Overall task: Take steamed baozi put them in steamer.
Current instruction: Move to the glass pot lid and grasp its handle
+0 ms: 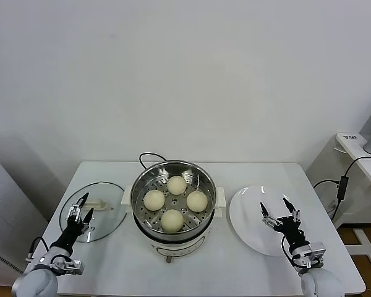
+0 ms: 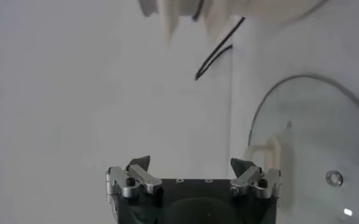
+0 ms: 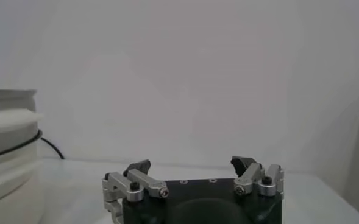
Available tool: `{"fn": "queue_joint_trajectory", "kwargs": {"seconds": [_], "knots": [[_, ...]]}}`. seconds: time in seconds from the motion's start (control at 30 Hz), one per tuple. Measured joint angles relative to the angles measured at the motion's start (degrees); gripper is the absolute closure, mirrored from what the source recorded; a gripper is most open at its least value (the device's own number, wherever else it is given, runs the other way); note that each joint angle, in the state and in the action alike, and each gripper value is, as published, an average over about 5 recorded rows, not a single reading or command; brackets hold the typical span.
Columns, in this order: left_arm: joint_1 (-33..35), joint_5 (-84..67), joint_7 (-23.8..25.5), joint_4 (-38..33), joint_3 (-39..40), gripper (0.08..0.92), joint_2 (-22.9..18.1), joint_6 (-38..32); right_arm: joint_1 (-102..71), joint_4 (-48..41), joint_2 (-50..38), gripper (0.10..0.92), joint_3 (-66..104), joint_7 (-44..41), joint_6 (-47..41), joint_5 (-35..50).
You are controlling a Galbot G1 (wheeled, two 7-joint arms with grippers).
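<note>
Currently, you see four cream-white round steamed baozi point(image 1: 175, 202) seated in the shiny steel steamer point(image 1: 205, 183) at the table's centre; left gripper point(image 1: 81, 211) and right gripper point(image 1: 280, 212) hang open, empty, near the front corners.

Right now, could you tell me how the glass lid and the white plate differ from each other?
The glass lid lies on the robot's left of the steamer; the white plate lies on its right. The lid is see-through with a metal rim; the plate is opaque white. The lid carries a cream handle; the plate is bare. Both are round, lie flat on the table, and have an open end effector near them.
</note>
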Motion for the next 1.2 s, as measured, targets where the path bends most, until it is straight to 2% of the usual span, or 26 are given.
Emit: {"fn": "queue_joint_trajectory", "kwargs": {"seconds": [1.03, 1.2], "knots": [[-11.28, 6.94, -0.86, 13.98, 1.89, 0.177, -2.05, -0.73, -0.04, -2.31, 1.6, 0.203, 0.34, -1.0, 0.7, -2.96], [-12.59, 7.15, -0.94, 15.05, 2.12, 0.224, -2.52, -0.58, -0.4, -2.32, 1.59, 0.203, 0.66, -1.28, 0.82, -2.96]]}}
